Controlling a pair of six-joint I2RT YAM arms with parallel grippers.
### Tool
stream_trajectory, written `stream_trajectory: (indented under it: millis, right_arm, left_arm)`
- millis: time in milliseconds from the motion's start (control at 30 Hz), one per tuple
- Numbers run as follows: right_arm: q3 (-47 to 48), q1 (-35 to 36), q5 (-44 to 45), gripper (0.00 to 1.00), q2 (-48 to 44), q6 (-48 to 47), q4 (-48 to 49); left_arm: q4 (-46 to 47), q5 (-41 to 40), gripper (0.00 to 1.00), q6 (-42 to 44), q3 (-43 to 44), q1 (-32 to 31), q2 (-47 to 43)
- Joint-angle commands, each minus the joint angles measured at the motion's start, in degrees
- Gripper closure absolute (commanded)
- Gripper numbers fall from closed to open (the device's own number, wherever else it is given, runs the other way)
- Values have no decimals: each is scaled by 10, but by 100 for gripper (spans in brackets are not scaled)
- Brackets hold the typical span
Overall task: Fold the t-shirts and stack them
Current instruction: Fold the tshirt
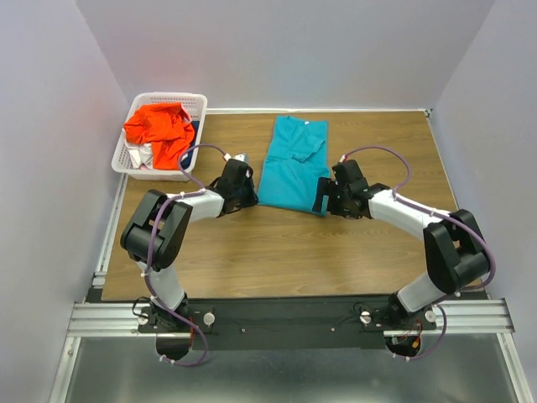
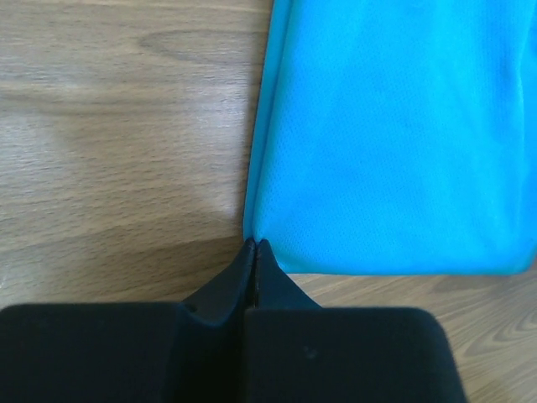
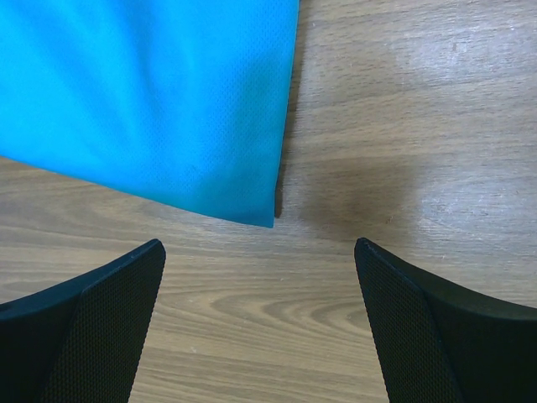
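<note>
left wrist, left gripper (image 2: 255, 245) closed at teal t-shirt (image 2: 394, 134) corner, grip unclear, right gripper (image 3: 258, 245) open

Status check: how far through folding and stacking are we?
Done: the teal t-shirt lies on the table, already folded narrow. In hand: left tool is shut at its near-left corner; right tool sits open over the near-right corner. Left: finish this fold, then the orange t-shirt and others in the basket; no stack yet.
</note>
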Motion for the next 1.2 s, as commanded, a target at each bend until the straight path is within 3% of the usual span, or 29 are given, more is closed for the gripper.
stream_trajectory:
  millis: [0, 167, 300, 433, 700, 733, 967, 1067, 1167]
  right_arm:
    - [1, 0, -12, 0, 23, -21, 7]
    - [14, 0, -11, 1, 45, -33, 6]
    - [21, 0, -21, 8, 54, -34, 7]
    - [27, 0, -14, 41, 65, -34, 6]
    - [47, 0, -23, 61, 100, -29, 7]
    - [49, 0, -24, 68, 101, -29, 7]
    - [63, 0, -24, 86, 125, -36, 8]
    - [65, 0, -43, 99, 126, -36, 8]
    - [46, 0, -65, 99, 98, -35, 7]
  left_arm:
    - [1, 9, 100, 9, -6, -4, 3]
    - [-4, -24, 100, 5, -22, -4, -17]
    - [-5, -23, 100, 4, -26, -3, -15]
    - [-4, -23, 100, 0, -31, -4, -14]
    - [-6, -26, 100, -2, -29, -3, -15]
    - [-6, -26, 100, -2, -28, -3, -15]
    - [-3, -29, 100, -3, -29, -3, -22]
    - [-3, -30, 100, -4, -28, -3, -29]
    - [-3, -31, 100, -5, -38, -3, -44]
